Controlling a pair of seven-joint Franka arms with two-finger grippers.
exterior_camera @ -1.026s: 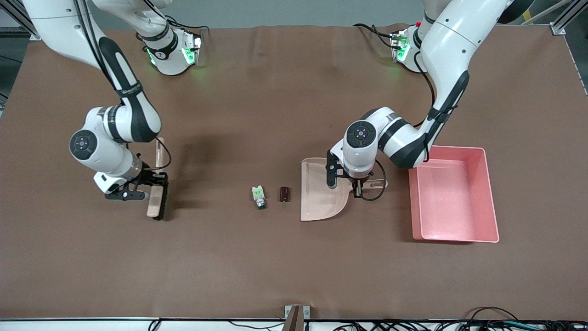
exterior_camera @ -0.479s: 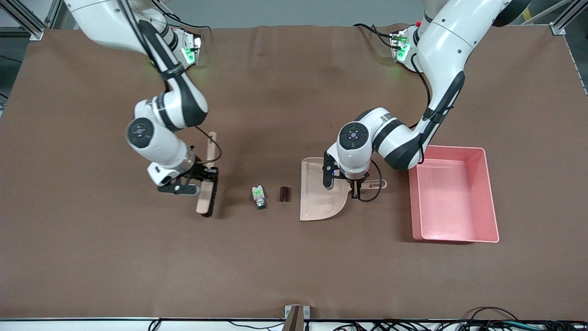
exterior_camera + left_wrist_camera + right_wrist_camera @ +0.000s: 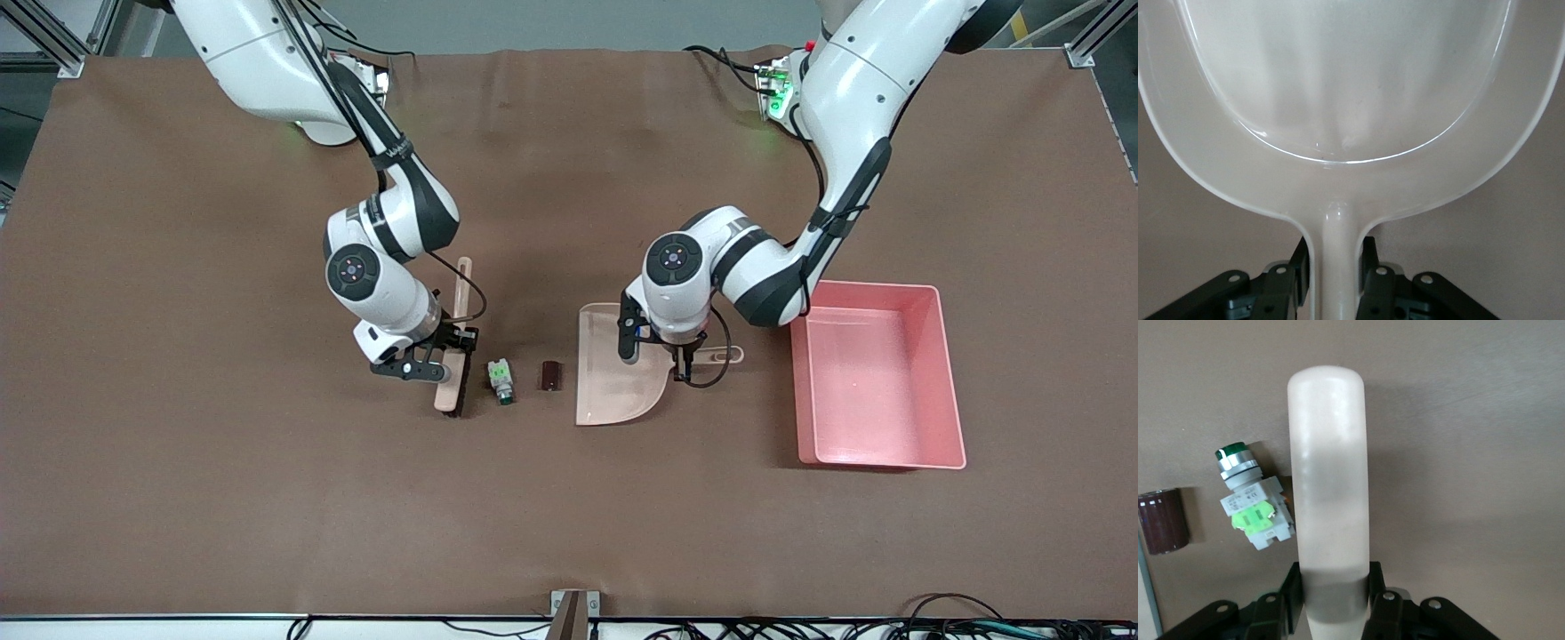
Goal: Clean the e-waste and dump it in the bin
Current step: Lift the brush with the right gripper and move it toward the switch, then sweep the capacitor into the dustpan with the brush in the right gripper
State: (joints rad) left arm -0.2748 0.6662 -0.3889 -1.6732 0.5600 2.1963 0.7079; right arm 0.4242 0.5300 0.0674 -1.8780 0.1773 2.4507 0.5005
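Note:
The white-and-green component (image 3: 501, 377) and the dark maroon-brown cylinder (image 3: 550, 375) lie side by side mid-table; both show in the right wrist view, the component (image 3: 1255, 507) and the cylinder (image 3: 1163, 521). My right gripper (image 3: 442, 351) is shut on a beige brush (image 3: 454, 356), whose bristles stand beside the component; the brush back (image 3: 1329, 473) runs up the middle of the right wrist view. My left gripper (image 3: 689, 356) is shut on the handle of the beige dustpan (image 3: 618, 373), whose open edge faces the cylinder. The dustpan (image 3: 1351, 100) fills the left wrist view. The pink bin (image 3: 876, 387) stands toward the left arm's end.
The brown table cover (image 3: 267, 498) spreads all round. A small metal bracket (image 3: 573, 609) and cables lie at the table edge nearest the front camera.
My right gripper has carried the brush across the table to just beside the white-and-green component. My left gripper has slid the dustpan slightly toward the cylinder.

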